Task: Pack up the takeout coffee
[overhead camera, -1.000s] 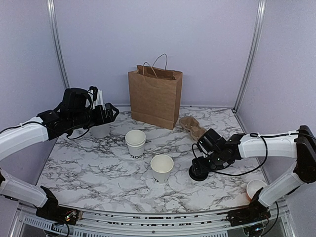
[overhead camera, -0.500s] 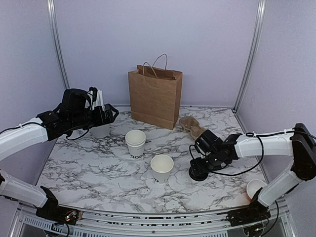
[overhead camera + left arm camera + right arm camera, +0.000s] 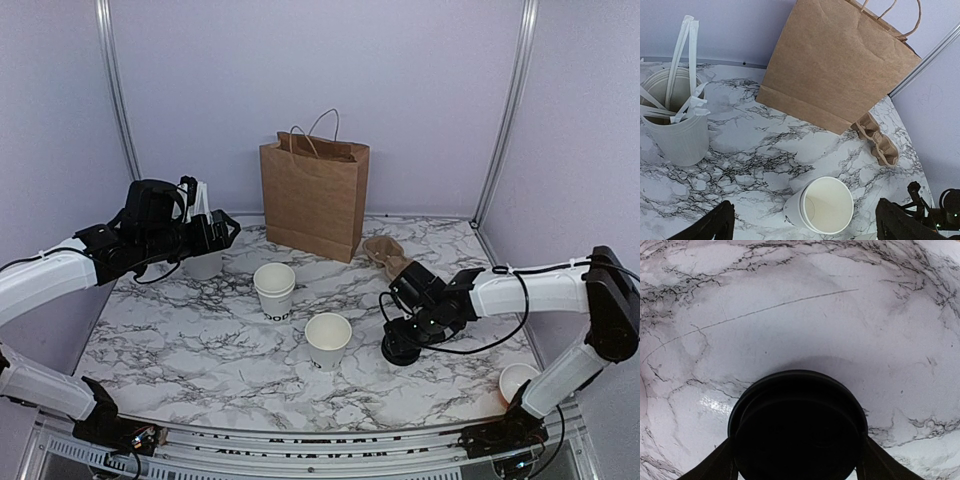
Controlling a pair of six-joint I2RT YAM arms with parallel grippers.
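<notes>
right wrist: right gripper [image 3: 797,462] straddling lid [image 3: 797,422]

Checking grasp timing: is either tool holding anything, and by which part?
Left tool: nothing. Right tool straddles the lid at its rim; a firm grip cannot be told.

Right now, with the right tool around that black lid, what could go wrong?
1. The black lid lies flat on the smooth marble table, and the right tool has its fingers only beside the rim, so the lid might slip or pop out when squeezed.
2. The single open cup stands close to the lid and looks empty, so probably light. A careless swing toward it could tip it over.
</notes>
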